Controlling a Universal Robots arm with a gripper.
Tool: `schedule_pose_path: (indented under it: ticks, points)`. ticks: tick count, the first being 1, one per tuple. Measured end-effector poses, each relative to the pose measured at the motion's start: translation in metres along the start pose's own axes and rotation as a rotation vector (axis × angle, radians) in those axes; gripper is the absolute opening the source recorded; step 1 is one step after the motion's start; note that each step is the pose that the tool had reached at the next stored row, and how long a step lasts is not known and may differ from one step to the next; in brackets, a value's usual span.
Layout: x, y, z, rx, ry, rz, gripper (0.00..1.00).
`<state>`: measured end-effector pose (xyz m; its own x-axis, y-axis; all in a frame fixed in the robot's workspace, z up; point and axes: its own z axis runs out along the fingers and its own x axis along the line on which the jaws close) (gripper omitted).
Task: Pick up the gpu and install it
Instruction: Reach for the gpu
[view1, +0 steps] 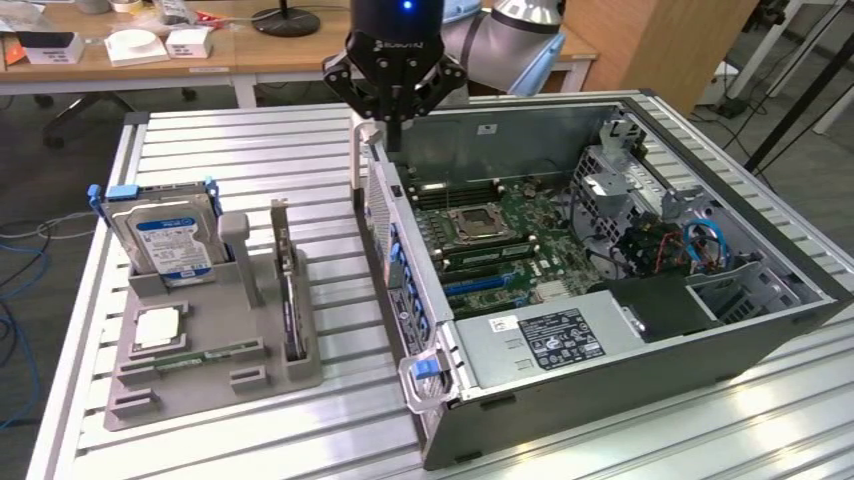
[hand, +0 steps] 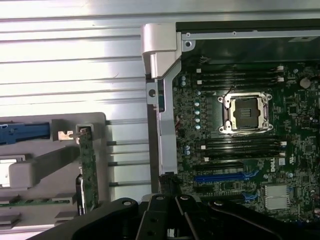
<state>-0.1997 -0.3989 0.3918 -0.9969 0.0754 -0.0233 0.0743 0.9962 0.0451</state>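
Observation:
The gpu (view1: 287, 290) is a thin green card with a silver end bracket. It stands on edge in a slot of the grey holder (view1: 200, 375) at the exterior view's left; the wrist view shows the gpu (hand: 89, 170) edge-on. My gripper (view1: 391, 125) hangs above the far end of the open computer case's left wall (view1: 400, 260), well away from the card. Its fingers are shut together with nothing between them. The gripper's black body (hand: 175, 220) appears in the wrist view. Inside the case lies the motherboard (hand: 295, 115) with a blue expansion slot (hand: 225, 176).
A silver hard drive with a blue label (view1: 167, 240) stands upright in the holder beside the gpu, and a green memory stick (view1: 200, 355) lies flat in it. The CPU socket (view1: 478, 222) and a power supply (view1: 554, 335) sit in the case. Slatted metal table (view1: 267, 150) surrounds everything.

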Motion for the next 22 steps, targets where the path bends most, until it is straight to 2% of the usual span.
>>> schedule_pose_path:
  ticks: [22]
  points:
    - [0.016, -0.0012, 0.0000, 0.0000, 0.0000, 0.000, 0.11]
